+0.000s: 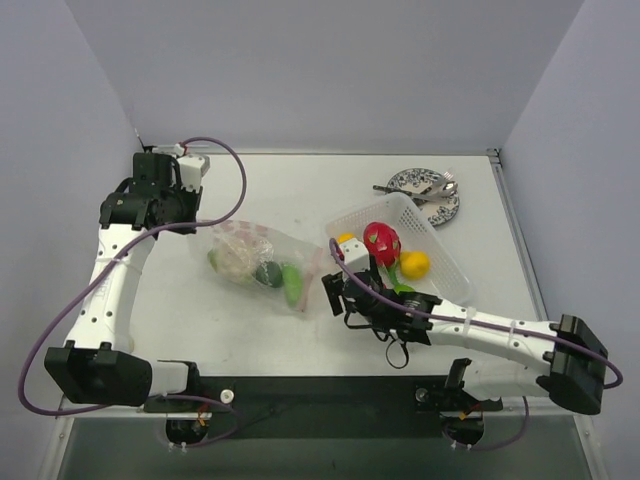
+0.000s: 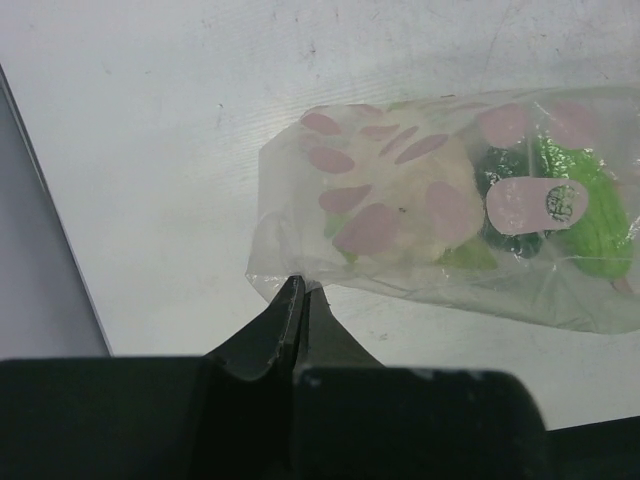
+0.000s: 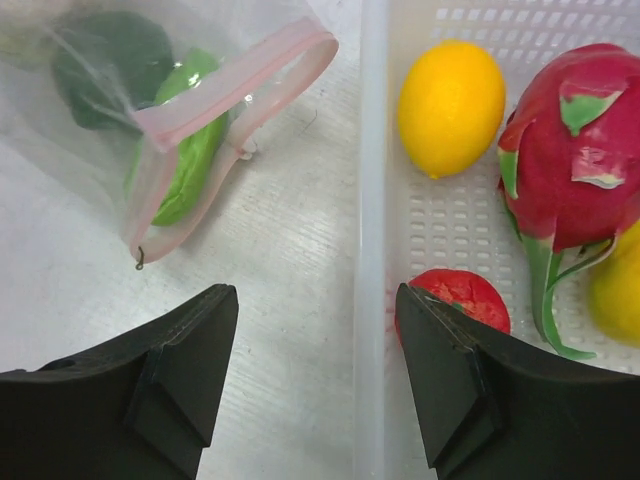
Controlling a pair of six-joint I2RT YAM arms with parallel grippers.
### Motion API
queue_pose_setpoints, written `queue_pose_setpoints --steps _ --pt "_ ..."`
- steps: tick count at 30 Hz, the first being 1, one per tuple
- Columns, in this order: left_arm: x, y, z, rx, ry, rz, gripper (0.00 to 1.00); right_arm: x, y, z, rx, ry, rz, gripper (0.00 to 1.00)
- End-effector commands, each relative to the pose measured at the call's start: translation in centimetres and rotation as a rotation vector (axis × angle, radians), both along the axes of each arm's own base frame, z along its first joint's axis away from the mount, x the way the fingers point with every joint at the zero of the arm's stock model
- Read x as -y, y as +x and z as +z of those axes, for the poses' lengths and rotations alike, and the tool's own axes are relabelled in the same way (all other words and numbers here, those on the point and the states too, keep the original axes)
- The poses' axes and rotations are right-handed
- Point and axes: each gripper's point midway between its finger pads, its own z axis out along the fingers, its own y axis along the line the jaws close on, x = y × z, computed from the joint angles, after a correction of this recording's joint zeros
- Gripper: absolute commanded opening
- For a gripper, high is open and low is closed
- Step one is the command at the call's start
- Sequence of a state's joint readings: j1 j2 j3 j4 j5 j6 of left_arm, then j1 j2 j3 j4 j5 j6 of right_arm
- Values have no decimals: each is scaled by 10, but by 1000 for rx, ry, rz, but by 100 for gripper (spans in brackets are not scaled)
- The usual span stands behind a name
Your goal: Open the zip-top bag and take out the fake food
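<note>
Top view: the zip-top bag (image 1: pixel 250 255) lies just left of the white mesh tray (image 1: pixel 428 228), with green fake food (image 1: pixel 291 282) inside. Left wrist: the left gripper (image 2: pixel 303 288) is clamped on the bag's closed corner, a good anchor. Right wrist: the right gripper (image 3: pixel 315 295) is spread and empty over the tray's rim. It should reach left of the tray into the gaping mouth.

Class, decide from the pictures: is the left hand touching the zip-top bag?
Touching. The left wrist view shows the left hand shut, pinching the near corner of the zip-top bag, with no gap between them.
</note>
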State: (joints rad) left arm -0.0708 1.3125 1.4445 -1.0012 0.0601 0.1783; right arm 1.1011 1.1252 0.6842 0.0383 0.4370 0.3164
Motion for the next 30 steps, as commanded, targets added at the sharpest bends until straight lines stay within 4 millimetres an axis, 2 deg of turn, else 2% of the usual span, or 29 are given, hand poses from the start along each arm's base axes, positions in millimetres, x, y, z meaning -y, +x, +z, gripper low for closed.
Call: queue_pose_setpoints --steps 1,2,3,4,5,6,8,9,11,12,14,15,18,21,25,26,27,29,30 --pt "-6 12 12 77 33 21 0 -31 16 -2 0 21 5 65" --pt "-10 11 4 62 55 33 0 -36 20 -5 -4 19 4 65" --pt "-13 13 0 70 76 33 0 -38 28 -16 -23 -9 -9 66" --pt "-16 13 -5 64 94 36 0 -45 34 -13 -22 7 -12 66" --pt "-23 13 -9 62 123 54 0 -50 37 -16 -36 16 -2 66" --pt "-26 10 -21 42 143 56 0 -53 40 -24 -50 10 -3 66" --pt "-33 13 -28 54 186 63 0 -63 47 -21 -47 49 3 66" --pt "-35 12 -38 39 204 58 0 -69 47 -27 -63 52 20 66" --pt "-38 15 -45 42 218 68 0 -82 50 -23 -63 87 38 66" --pt "-39 18 -52 31 221 71 0 -90 48 -30 -90 89 64 66" --pt "-39 19 -60 10 221 75 0 -102 48 -31 -104 105 84 68" --pt "-38 21 -66 -2 219 73 0 -105 46 -39 -120 92 86 69" --pt "-37 24 -74 -14 220 74 0 -115 39 -41 -132 93 107 73" --pt "-41 25 -79 -17 247 74 0 -98 41 -38 -102 30 43 75" --pt "-56 26 -83 -6 335 68 0 -59 50 -35 -66 -13 -60 75" --pt "-64 25 -86 -4 376 64 0 -48 52 -29 -57 0 -79 75" --pt "-68 24 -88 -5 390 63 0 -35 50 -35 -67 -21 -96 75" --pt "-80 22 -92 -10 414 66 0 -20 50 -29 -58 -9 -123 75" --pt "-84 22 -93 -11 421 67 0 -5 49 -36 -72 -27 -147 75"
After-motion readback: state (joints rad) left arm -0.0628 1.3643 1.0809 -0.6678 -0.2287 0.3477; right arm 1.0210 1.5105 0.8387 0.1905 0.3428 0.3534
